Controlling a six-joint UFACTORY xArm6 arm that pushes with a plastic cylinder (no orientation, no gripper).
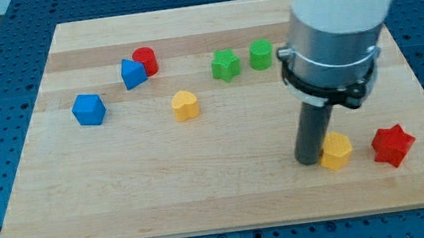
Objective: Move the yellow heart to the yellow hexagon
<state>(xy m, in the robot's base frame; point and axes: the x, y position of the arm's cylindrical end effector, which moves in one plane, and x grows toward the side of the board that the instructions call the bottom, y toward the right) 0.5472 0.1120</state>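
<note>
The wooden board (229,201) carries everything, and the yellow hexagon (336,151) near its lower right serves as the landmark for the rest. The arm's pale housing and metal collar rise above and slightly to the view's right of the hexagon, and the dark rod drops from them to the board. My tip (308,160) stands just beside the hexagon on its left side, close enough that I cannot tell whether it touches. There is no claw on this rig, so nothing opens, closes or holds; the rod is bare and carries no block.

The red star (393,145) sits near the hexagon on its right. Up and to the left of the hexagon lie the green star (225,65) and a green block (261,54), side by side. Farther left are the blue triangular block (133,73) touching the red cylinder (145,61), then another blue block (88,110) farthest from the hexagon.

The yellow heart (185,105) lies well apart from the hexagon, up and to its left, with open board between them. From my tip the heart lies the same way, upper left, so my tip is on the wrong side of it. I judge the coming push needs the tip carried round to the heart's far upper-left flank, then driven down and right toward the hexagon.
</note>
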